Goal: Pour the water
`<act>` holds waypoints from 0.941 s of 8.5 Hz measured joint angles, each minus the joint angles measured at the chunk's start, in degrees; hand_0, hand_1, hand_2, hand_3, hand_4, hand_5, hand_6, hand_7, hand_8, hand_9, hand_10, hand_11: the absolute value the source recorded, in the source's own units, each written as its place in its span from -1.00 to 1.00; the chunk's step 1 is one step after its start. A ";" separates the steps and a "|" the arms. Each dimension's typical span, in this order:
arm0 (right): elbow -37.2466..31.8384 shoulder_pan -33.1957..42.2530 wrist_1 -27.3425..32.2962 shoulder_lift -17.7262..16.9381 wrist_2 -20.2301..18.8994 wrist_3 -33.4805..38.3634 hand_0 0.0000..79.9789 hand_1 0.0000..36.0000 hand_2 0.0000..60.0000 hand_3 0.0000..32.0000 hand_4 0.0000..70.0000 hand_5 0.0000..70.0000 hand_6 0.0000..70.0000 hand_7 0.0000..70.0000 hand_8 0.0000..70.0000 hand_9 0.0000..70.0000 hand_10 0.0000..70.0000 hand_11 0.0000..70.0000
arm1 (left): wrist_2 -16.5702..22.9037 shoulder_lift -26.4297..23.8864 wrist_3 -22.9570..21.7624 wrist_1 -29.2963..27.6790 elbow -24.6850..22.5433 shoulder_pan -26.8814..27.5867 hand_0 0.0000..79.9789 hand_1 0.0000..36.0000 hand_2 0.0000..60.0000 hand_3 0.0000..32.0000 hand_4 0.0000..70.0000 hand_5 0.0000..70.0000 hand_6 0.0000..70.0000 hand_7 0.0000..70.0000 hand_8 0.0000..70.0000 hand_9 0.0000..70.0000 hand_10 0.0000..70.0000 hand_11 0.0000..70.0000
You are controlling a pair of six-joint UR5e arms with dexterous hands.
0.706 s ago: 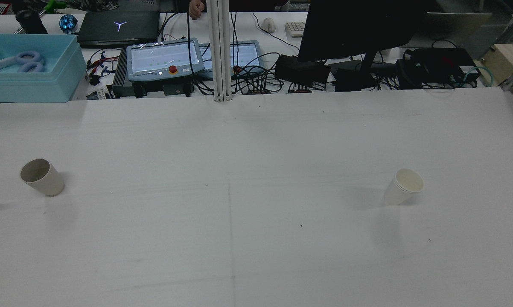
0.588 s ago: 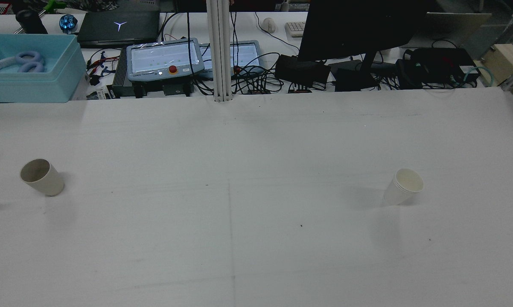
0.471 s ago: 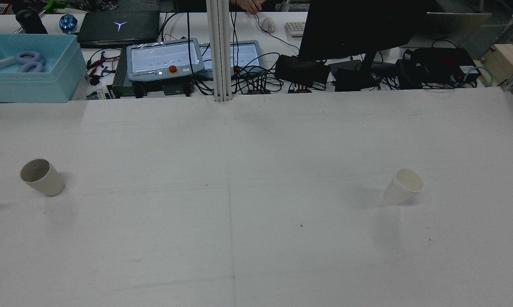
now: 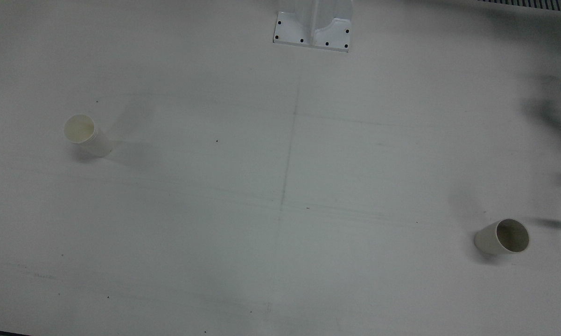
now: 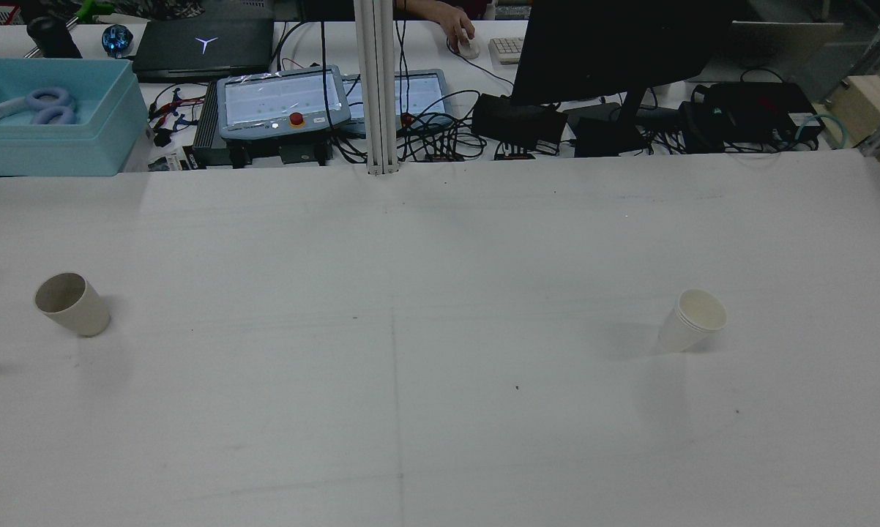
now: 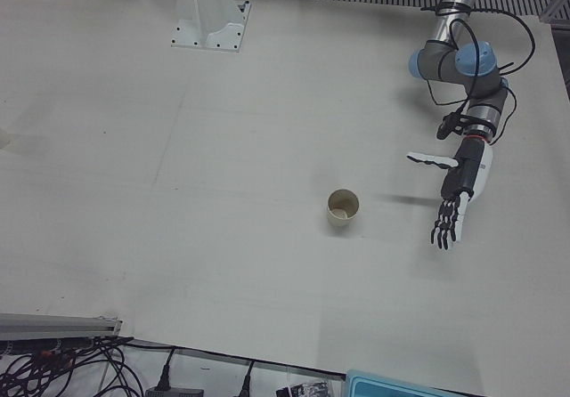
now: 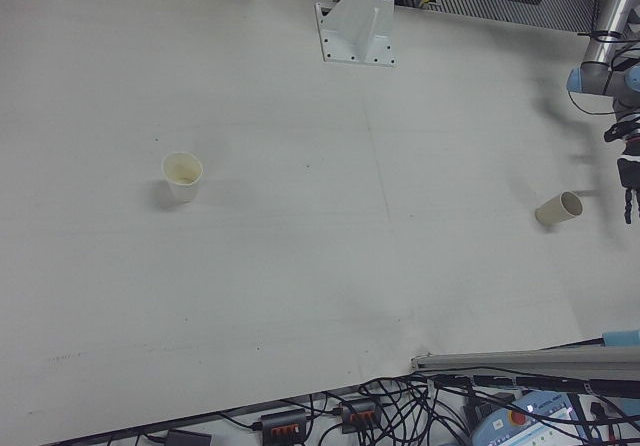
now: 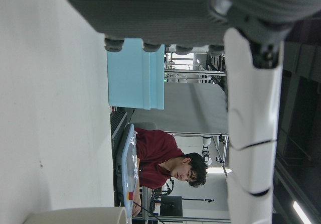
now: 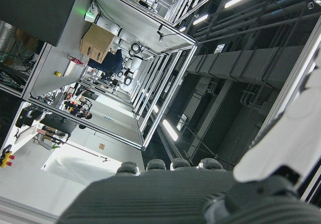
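Both cups just sitting on the table, nothing grabbed.

Left hand point(image 6: 452, 197) hovers with fingers spread wide and empty, beige cup point(image 6: 343, 208) upright off to its side, well apart. White cup point(image 7: 182, 175) stands way across; right hand point(image 9: 200, 194) state unclear.

Soft, even light from above; the pictures are a little dim and gray.
The cup point(image 6: 343, 209) beside the left hand point(image 6: 459, 194) has a faint shadow, and that hand's own camera shows it big and blurry.
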 measured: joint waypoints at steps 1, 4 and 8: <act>-0.77 -0.08 0.05 0.01 0.00 -0.01 -0.10 -0.56 -0.57 -0.82 -1.00 -1.00 -1.00 -1.00 -1.00 -1.00 -1.00 -0.98 | 0.55 0.76 2.89 -1.79 -0.13 0.25 0.60 0.54 -0.86 0.05 -0.98 -1.00 -1.00 -1.00 -1.00 -1.00 -1.00 -0.90; -4.14 0.24 0.17 0.28 0.06 0.07 -0.10 -0.57 -0.57 -0.82 -0.99 -1.00 -0.99 -1.00 -1.00 -1.00 -1.00 -0.97 | 1.96 2.82 15.38 -9.41 -2.54 0.54 0.59 0.55 -0.84 -0.09 -0.97 -1.00 -1.00 -1.00 -1.00 -1.00 -0.98 -0.87; -6.73 0.92 0.23 1.32 0.12 0.10 -0.13 -0.58 -0.57 -0.84 -0.99 -1.00 -0.99 -1.00 -1.00 -1.00 -0.99 -0.96 | 4.79 -1.74 23.12 -9.08 0.36 2.26 0.62 0.62 -0.83 -0.31 -0.97 -1.00 -1.00 -1.00 -1.00 -1.00 -0.97 -0.85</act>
